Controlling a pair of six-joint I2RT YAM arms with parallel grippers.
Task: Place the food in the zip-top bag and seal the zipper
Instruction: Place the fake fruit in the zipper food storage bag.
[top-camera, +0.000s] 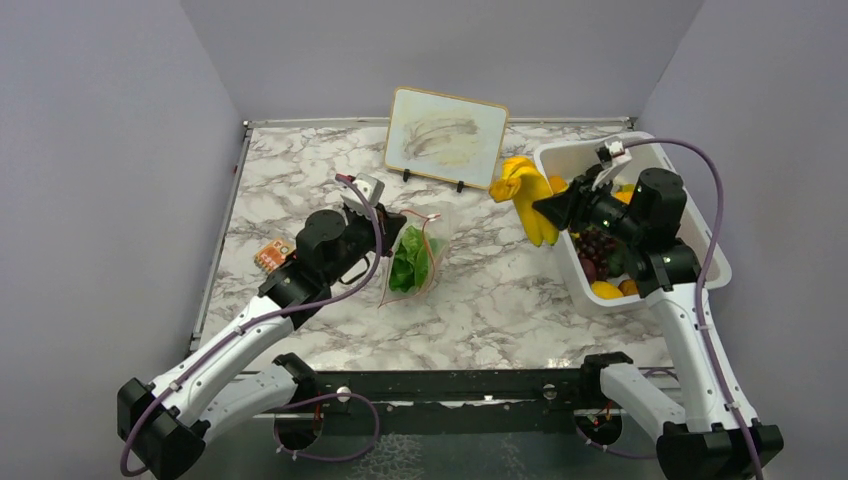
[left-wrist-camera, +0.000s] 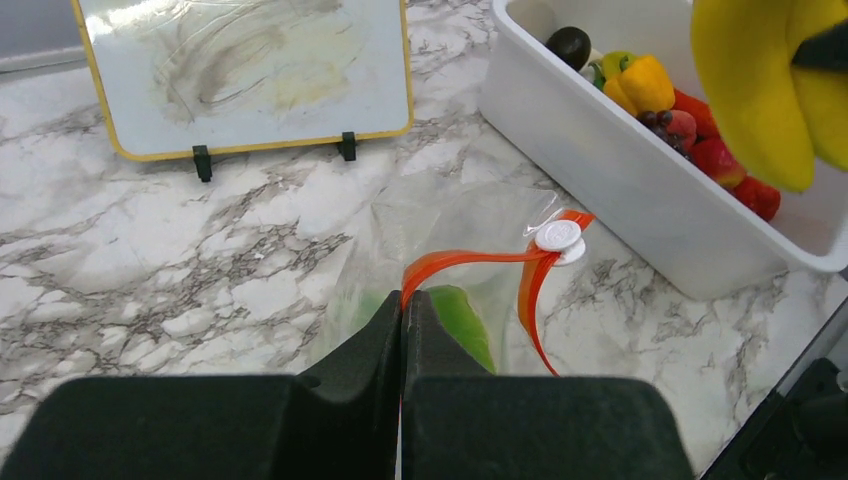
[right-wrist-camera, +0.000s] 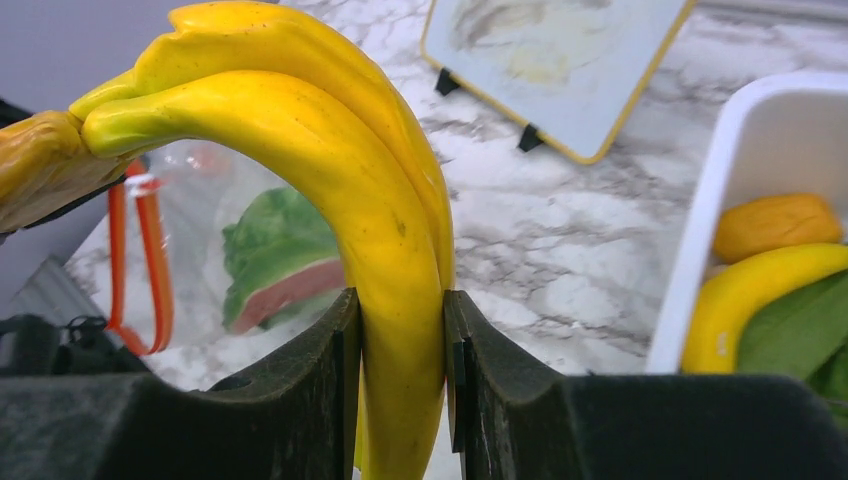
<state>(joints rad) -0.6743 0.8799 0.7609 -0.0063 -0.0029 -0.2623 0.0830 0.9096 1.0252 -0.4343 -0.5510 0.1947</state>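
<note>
The marble table carries a white tub on the right with more toy food in it. A small whiteboard stands at the back.

Left of centre is the zip-top bag, with its long axis running roughly from far to near and its mouth at the far end. It contains green lettuce.

The left gripper has its fingers pressed together on the zipper. It pinches one point of the red-orange strip, and the strip loops out from there to the white slider and back, so the mouth gapes a little toward the tub side.

The right gripper is clamped across the middle of the banana bunch, just beside the tub's left wall. The bunch is raised off the table, stem end far and tips near, and it curves down through the jaws in the right wrist view.

The coming move turns on one relation: the bag's mouth lies to the robot's left of the bananas, well apart, with bare marble between. The right arm is the one carrying the fruit, so it probably has to travel left and turn the bunch end-on to the opening. Going in crosswise, the curved bunch looks likely to catch on the strip.
</note>
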